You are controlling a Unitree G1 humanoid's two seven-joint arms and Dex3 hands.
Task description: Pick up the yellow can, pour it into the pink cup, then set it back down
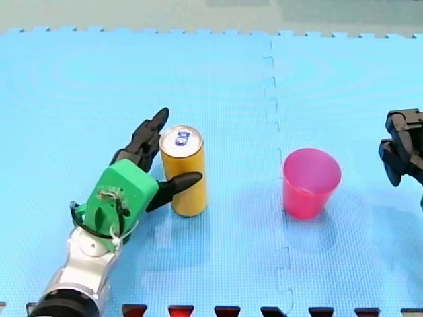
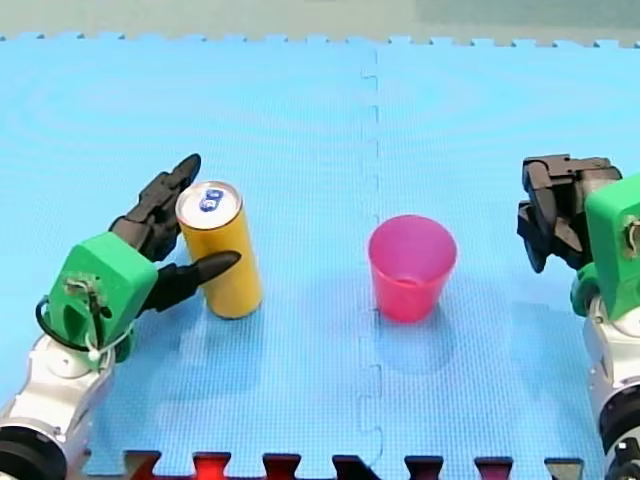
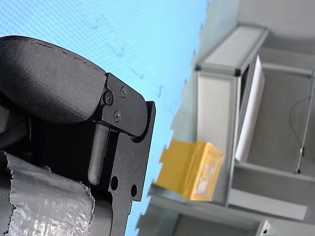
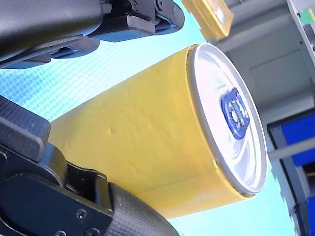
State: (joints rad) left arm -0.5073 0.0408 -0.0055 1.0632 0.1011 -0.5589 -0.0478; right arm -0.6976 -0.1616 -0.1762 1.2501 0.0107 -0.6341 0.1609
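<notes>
Robot lab or test room, not a home. The work surface is a blue foam mat [image 1: 198, 79] made of jigsaw tiles, with a toothed seam [image 1: 272, 99] running near to far and a toothed far edge [image 1: 165, 30]. Bare grey floor [image 1: 132, 13] lies beyond it. A staged set-up sits on the mat: a yellow can [image 1: 185, 172] on the left, a pink cup [image 1: 309, 183] to the right, well apart. In the first wrist view, past the mat's edge, stand a grey metal shelf frame [image 3: 216, 98], a yellow box [image 3: 194, 169] on the floor, a white board [image 3: 248, 113] leaning inside and a loose cable [image 3: 305, 128]. The second wrist view shows a blue panel [image 4: 295, 132] among grey fittings.
</notes>
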